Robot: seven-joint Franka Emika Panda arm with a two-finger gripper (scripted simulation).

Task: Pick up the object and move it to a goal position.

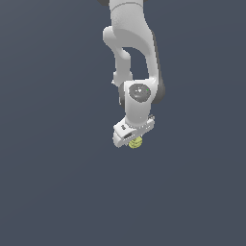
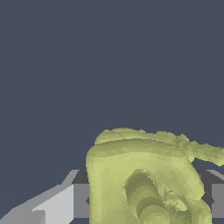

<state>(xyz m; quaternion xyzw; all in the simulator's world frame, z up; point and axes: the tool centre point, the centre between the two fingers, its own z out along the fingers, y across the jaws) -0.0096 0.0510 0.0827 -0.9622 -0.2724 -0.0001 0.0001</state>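
- Arm [image 1: 129, 43] reaches down from the top of the exterior view, wrist pointing downward, gripper [image 1: 132, 140] at its low end, roughly mid-scene.
- The object [image 1: 136, 142], a small yellow-green lump, shows just under the gripper body, peeking out on the exterior view's right side of it.
- Wrist view: the object [image 2: 144, 179] fills the space between the fingers [image 2: 57, 203], ridged faces and a rounded hollow plainly visible. A grey finger stands on each side, touching or very nearly touching it.
- Gripper state: reads as clamped on the object, fingers drawn in against its sides.
- No counter surface can be told apart from the flat dark grey background [image 1: 48, 192]; no shadow or edge shows. Whether the object is lifted or resting is not clear.
- No goal marker visible in either view.
- Step in hand, as judged: the grasp is made; carrying is the part left.
- Next move calls for holding the squeeze steady while travelling to the goal; the lumpy, angular faces may give uneven contact, so a slip or twist is the risk to watch.
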